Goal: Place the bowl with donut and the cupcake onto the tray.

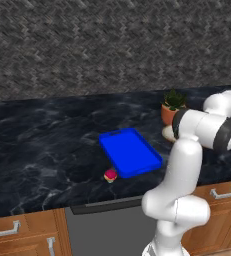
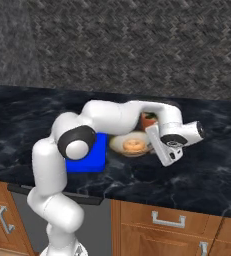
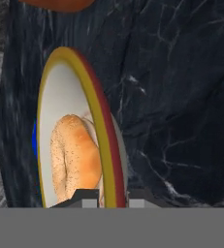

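Potted green plant [image 1: 173, 107] at counter's rear, dark marble counter [image 1: 42, 145], wooden cabinets [image 2: 172, 225] beneath

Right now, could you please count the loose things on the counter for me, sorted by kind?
Food items: 2, the donut and the cupcake
Dishes: 1, the bowl
Trays: 1, the blue tray
Potted plants: 1, the potted plant
Total: 5

Even dim rendered light, soft shadows, low resolution, slightly blurry
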